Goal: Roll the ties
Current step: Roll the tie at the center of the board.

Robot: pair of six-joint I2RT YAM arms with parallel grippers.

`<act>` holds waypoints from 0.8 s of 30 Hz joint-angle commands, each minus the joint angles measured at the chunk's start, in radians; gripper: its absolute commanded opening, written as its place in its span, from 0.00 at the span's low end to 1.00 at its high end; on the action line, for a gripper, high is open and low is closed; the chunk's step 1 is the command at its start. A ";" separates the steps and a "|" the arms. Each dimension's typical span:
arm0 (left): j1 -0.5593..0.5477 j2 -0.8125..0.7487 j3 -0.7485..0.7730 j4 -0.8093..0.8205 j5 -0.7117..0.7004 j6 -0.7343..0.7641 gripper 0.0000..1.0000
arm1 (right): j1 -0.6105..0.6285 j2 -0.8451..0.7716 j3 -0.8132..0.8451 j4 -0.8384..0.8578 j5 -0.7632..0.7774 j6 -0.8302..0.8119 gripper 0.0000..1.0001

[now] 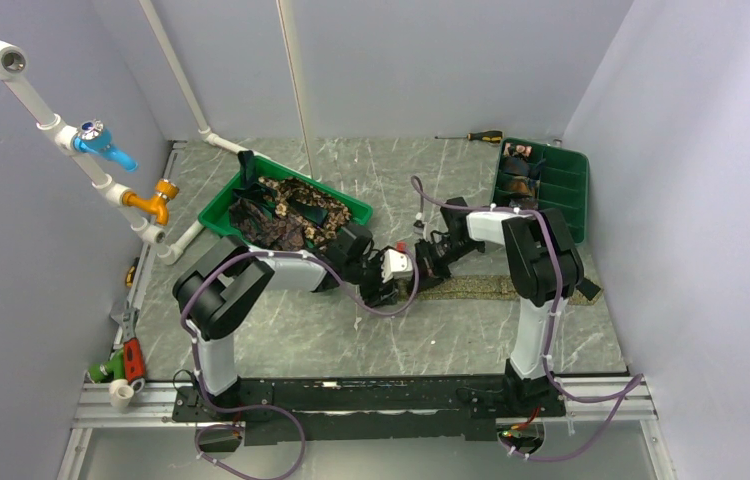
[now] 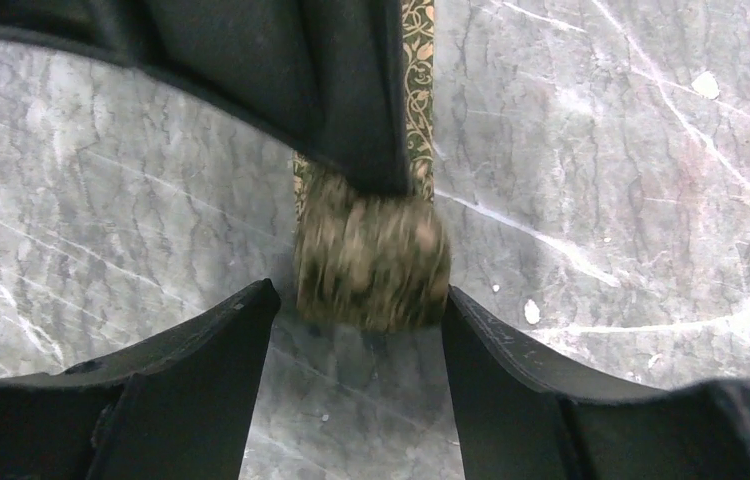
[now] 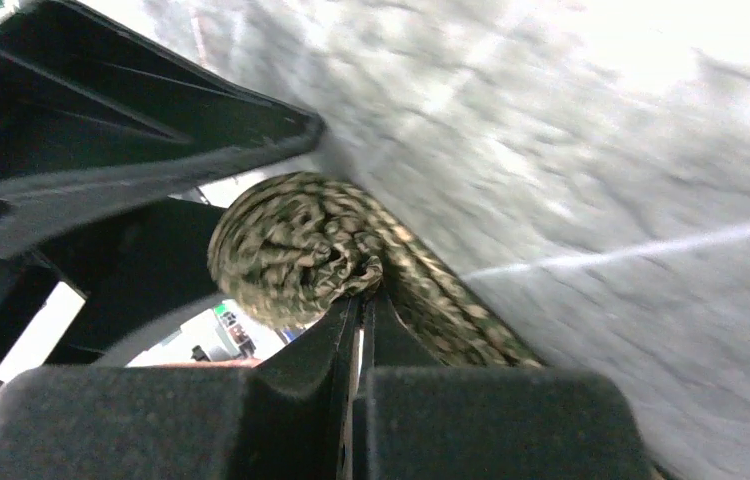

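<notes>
One tie (image 1: 496,288) lies left-right; coil (image 2: 371,262) seemingly at left end.

The tie (image 2: 371,265) is olive-tan, speckled in its coil, with paler scrolling vines on the strip. The surface (image 1: 351,340) is grey marble veined white. Left of the coil the open tray (image 1: 213,215) is green, its heap of ties (image 1: 286,212) brown, tan-speckled and teal; the divided tray (image 1: 579,170) right of the coil is green too.

No text, label, brand, number or sign was legible in any view. The tie (image 2: 371,268) bore only an ornamental scroll pattern.
</notes>
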 commanded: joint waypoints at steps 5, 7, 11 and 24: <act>0.024 -0.008 -0.085 0.206 0.108 0.058 0.72 | -0.035 0.069 -0.015 -0.019 0.242 -0.078 0.00; 0.020 0.003 -0.074 0.240 0.137 0.059 0.73 | -0.034 0.077 -0.007 -0.023 0.247 -0.079 0.00; -0.001 0.032 -0.054 0.283 0.160 0.082 0.75 | -0.035 0.088 0.008 -0.029 0.243 -0.080 0.00; -0.018 0.096 0.039 0.063 0.072 0.024 0.25 | -0.040 -0.051 0.020 -0.052 0.107 -0.117 0.09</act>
